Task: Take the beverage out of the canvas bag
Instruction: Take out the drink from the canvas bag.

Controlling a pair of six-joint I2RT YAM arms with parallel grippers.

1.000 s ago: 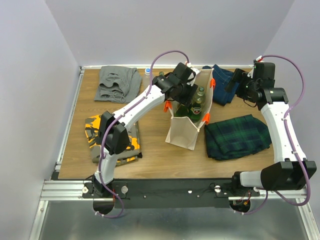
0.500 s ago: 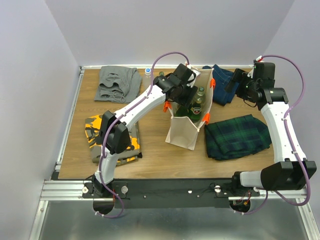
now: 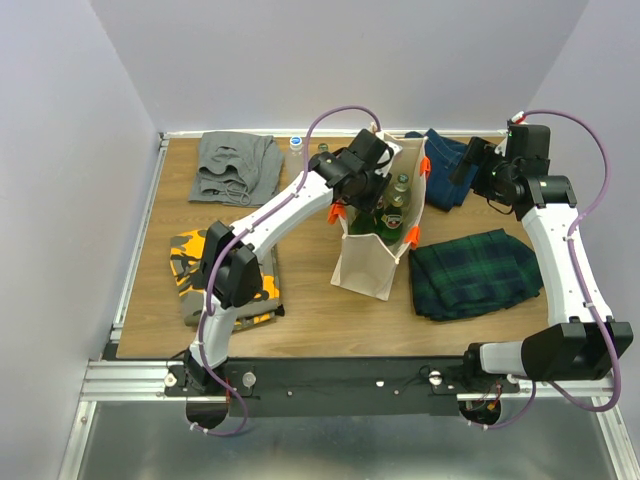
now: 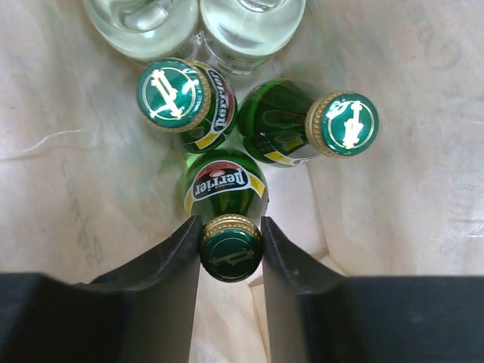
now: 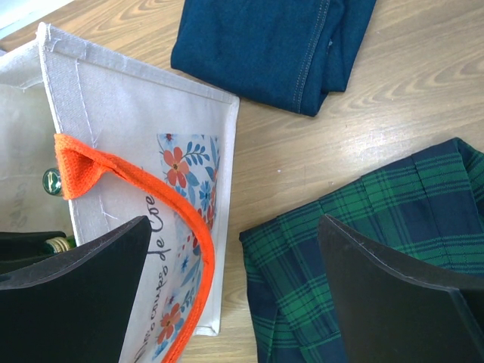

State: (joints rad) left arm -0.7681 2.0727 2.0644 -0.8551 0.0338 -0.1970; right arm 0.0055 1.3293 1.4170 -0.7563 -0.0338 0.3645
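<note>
The canvas bag (image 3: 370, 262) stands upright mid-table, cream with orange handles (image 5: 197, 249). Inside it the left wrist view shows three green Perrier bottles. My left gripper (image 4: 231, 251) reaches down into the bag and is shut on the gold-rimmed cap of the nearest green bottle (image 4: 224, 185), both fingers touching the cap. The other two green bottles (image 4: 172, 92) (image 4: 344, 125) stand just beyond, with two clear bottles (image 4: 144, 19) behind them. My right gripper (image 5: 234, 287) hangs open, holding nothing, above the bag's right side (image 5: 144, 113) and the table.
Folded clothes lie around the bag: grey (image 3: 236, 165) at back left, orange-black (image 3: 225, 265) at front left, green plaid (image 3: 475, 270) at right, blue jeans (image 3: 448, 170) at back right. A small blue-capped bottle (image 3: 296, 144) and a green one (image 3: 323, 150) stand behind the bag.
The left gripper's fingers have shut onto the green bottle's cap inside the bag. The right arm has not moved.
</note>
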